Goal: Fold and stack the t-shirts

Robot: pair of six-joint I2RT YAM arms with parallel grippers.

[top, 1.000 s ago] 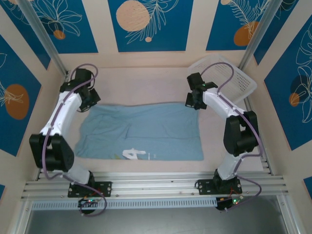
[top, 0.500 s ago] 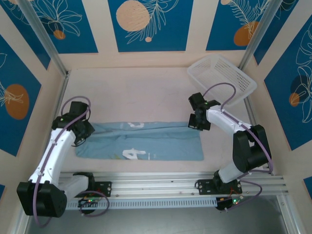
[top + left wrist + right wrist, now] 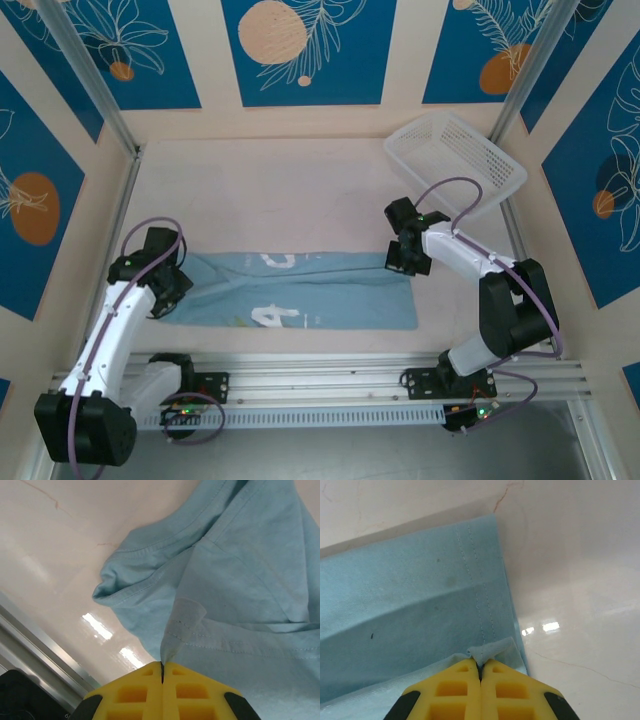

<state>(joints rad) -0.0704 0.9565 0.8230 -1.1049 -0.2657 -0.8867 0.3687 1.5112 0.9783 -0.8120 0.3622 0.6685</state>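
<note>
While left claw, right claw pinch, t-shirt folded

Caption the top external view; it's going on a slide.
Left tool and right tool pinch the blue t-shirt at opposite ends, mid-fold.

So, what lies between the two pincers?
The t-shirt, pinched at its ends by left pincer and right pincer, as the top external view shows.

White arms, black joints, purple cables — yellow hollow-celled fingers.
</note>
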